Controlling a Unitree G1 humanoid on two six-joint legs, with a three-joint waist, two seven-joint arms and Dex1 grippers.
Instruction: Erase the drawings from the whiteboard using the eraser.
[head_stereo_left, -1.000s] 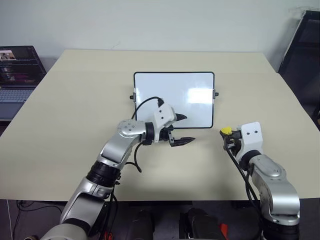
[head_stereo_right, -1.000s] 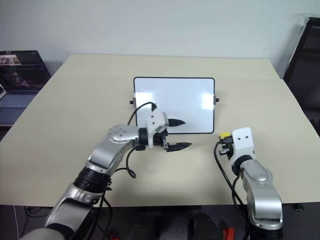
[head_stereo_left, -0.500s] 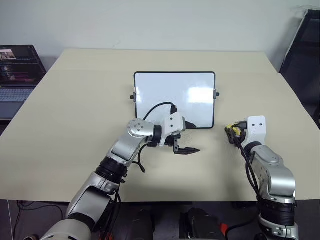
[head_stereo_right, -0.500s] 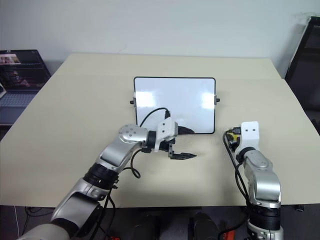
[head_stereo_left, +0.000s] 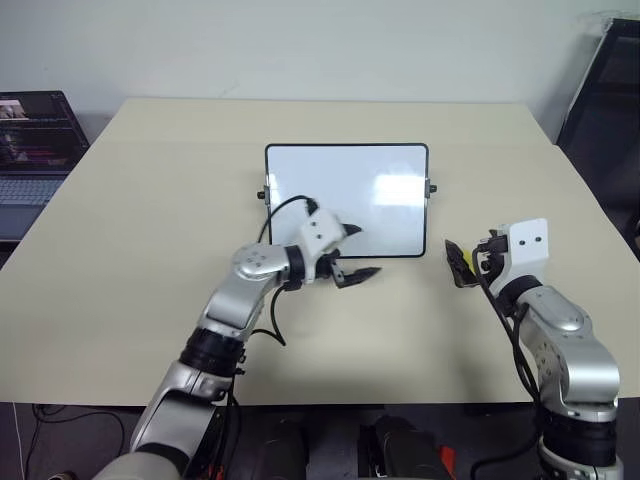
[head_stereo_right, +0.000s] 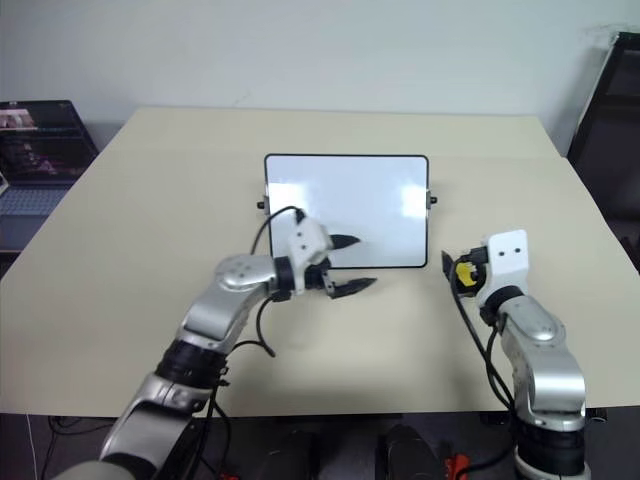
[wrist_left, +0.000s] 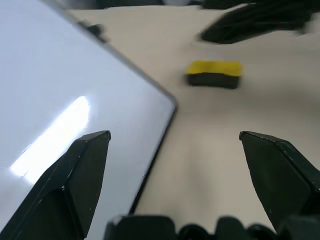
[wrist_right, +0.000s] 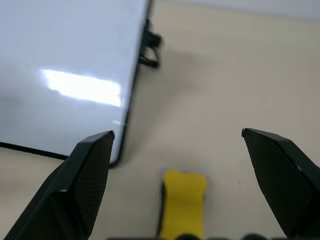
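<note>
Lying on the beige tabletop (head_stereo_left: 130, 220), small yellow eraser with black base (wrist_right: 183, 202) sat just beside the black-framed white whiteboard (head_stereo_left: 347, 198), between the right gripper's (wrist_right: 183, 170) spread fingers, untouched, left gripper (wrist_left: 185, 165) also spread.

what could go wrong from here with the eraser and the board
The eraser lies on the table beside the whiteboard's corner, right under the open right gripper; lowering the arm could knock it away. The open left gripper hovers over the board's near edge and could drag or shift it if it dips.
</note>
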